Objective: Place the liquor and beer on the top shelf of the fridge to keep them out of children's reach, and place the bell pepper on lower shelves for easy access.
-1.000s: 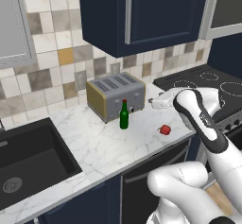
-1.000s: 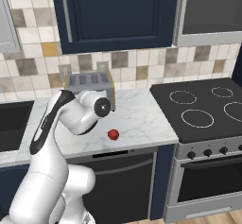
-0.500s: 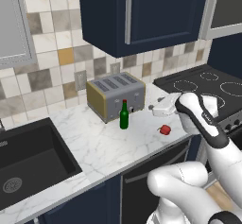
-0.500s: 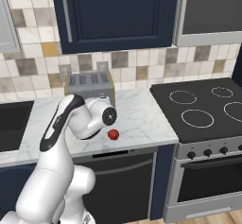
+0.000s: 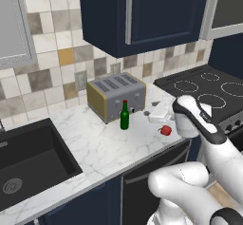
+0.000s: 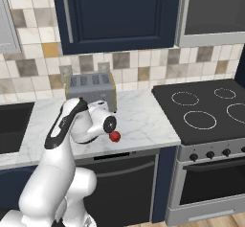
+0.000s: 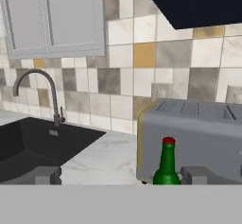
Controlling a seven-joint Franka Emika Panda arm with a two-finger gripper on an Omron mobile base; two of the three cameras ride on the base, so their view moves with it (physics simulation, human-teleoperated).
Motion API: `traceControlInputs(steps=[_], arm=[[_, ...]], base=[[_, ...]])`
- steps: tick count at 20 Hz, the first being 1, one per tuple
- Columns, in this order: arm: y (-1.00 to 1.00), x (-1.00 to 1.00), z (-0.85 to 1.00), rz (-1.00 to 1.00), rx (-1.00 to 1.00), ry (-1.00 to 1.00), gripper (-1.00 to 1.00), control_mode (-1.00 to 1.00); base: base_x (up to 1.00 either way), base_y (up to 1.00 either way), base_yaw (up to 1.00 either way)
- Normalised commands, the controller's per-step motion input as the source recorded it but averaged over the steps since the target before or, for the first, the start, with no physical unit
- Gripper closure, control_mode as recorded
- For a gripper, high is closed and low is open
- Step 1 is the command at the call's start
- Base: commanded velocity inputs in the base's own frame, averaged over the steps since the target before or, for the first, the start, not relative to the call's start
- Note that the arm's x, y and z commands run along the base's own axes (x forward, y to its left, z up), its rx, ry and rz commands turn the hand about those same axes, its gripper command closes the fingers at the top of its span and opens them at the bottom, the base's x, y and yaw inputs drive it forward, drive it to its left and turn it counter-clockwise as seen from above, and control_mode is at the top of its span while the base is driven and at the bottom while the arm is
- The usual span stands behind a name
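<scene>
Glossy white, rounded arm (image 5: 199, 181) segments at lower right; black joint bands, black strip along the forearm, dark round cap.

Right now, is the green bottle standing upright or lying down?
Upright: the green bottle stands on the counter before the toaster, red cap on top.

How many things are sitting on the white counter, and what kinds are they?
green bottle (the beer): 1
red bell pepper: 1
toaster: 1
Total: 3
</scene>
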Motion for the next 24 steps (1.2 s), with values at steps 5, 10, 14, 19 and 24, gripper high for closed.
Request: traceControlInputs(steps=[5,10,14,19,24], arm=[[0.23,0.23,0.0,0.08,0.0,-0.02,-1.0,-1.0],[0.05,0.29,-0.02,0.06,0.0,0.0,-1.0,-1.0],[0.01,0.32,-0.08,0.04,0.0,0.0,-1.0,-1.0],[0.03,0.37,-0.15,0.04,0.0,0.0,-1.0,-1.0],[0.1,0.3,-0.22,0.03,0.0,0.0,-1.0,-1.0]], base=[[0.0,0.0,0.0],[0.0,0.0,0.0],[0.0,0.0,0.0],[0.0,0.0,0.0],[0.0,0.0,0.0]])
